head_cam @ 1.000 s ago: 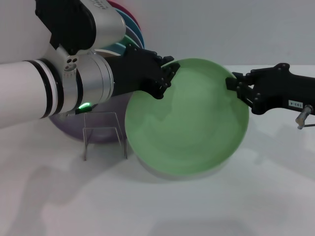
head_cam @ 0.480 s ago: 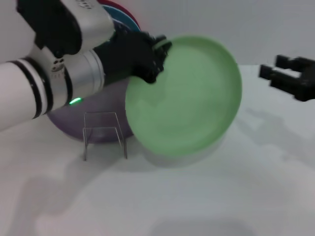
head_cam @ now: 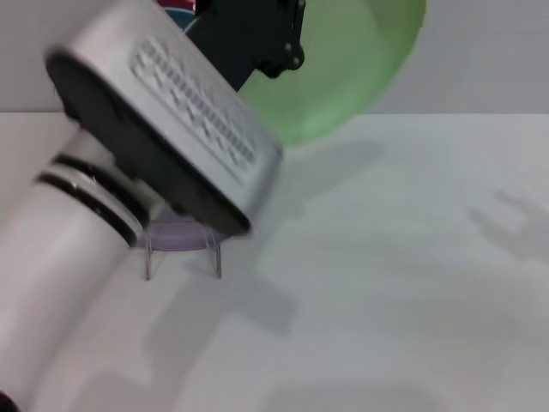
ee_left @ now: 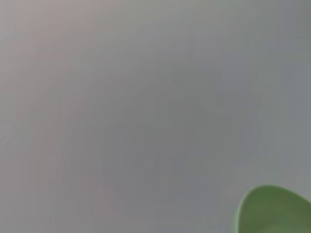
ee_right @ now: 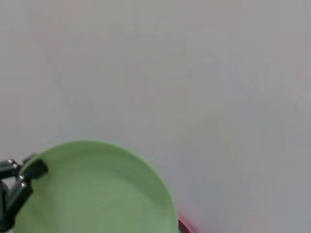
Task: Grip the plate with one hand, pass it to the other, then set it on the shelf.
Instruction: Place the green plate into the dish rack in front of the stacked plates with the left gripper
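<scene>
The light green plate is held high at the top of the head view, tilted on edge above the table. My left gripper, black on a thick white and silver arm, is shut on the plate's left rim. The right wrist view shows the plate from farther off, with the left gripper clamped on its rim. The left wrist view shows only a part of the plate's rim against a grey wall. My right gripper is out of the head view.
A wire rack stands on the white table at the left, with a lilac plate partly hidden behind my left arm. A bit of coloured plates shows at the top left.
The right gripper let go of the plate and drew back out of view. The left arm lifted the plate almost straight up, and now fills the left of the head view.
</scene>
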Available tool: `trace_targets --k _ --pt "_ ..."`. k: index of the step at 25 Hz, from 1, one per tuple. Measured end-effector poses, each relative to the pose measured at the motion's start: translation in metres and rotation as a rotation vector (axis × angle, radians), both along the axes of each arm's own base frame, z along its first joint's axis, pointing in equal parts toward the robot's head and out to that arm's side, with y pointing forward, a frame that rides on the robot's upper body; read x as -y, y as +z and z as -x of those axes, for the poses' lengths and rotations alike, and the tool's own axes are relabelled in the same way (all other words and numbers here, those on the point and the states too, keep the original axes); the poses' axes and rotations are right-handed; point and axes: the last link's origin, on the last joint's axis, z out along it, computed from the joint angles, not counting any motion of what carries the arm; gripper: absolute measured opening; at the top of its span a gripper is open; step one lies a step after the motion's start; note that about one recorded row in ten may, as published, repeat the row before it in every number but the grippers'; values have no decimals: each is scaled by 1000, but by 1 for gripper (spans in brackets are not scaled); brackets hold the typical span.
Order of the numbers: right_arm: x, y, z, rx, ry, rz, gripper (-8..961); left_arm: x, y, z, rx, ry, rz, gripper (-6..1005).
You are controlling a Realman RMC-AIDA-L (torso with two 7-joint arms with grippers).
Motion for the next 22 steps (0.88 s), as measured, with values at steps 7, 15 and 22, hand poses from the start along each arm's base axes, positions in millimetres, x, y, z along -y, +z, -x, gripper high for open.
trace_targets --k 7,15,22 --pt "4 -8 -8 9 12 5 754 25 0 30 282 -258 -91 61" --pt "9 -13 -7 15 55 25 754 13 23 98 548 -282 15 60" --pt "12 -18 -4 15 88 50 754 4 39 165 478 -376 90 60"
